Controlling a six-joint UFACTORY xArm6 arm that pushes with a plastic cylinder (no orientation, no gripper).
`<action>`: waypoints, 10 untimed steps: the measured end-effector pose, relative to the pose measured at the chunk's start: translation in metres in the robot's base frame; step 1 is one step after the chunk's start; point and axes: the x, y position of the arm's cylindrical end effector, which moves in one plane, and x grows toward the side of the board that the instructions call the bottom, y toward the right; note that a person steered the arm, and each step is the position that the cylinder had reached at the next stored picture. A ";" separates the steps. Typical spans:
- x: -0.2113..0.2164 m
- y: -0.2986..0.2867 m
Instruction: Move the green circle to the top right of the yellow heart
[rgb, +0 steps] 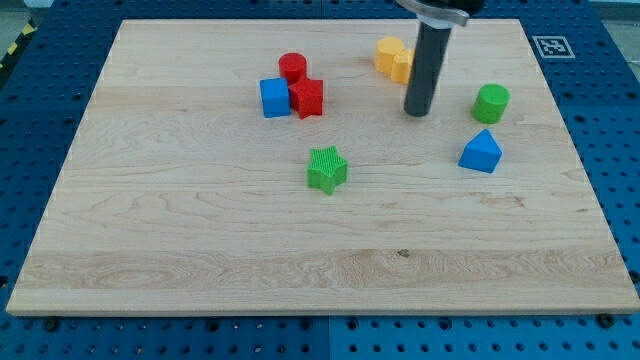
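Green circle (491, 103) sits at view's right, approx 4 o'clock of yellow heart (394, 59), well apart. Our tip (418, 111) lies between them, at 9 o'clock of circle, near but not touching. No pincer on this rig, so no clench state to log.

Risks, our judgement: pushing from here drives circle toward counter (200, 250) edge at 3 o'clock; rod shaft could clip heart w/ any 12 o'clock sweep. Blue triangle (481, 152) at circle's 6 o'clock crowds an approach from below.
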 end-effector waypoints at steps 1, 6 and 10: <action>0.006 0.046; -0.022 0.110; -0.087 0.073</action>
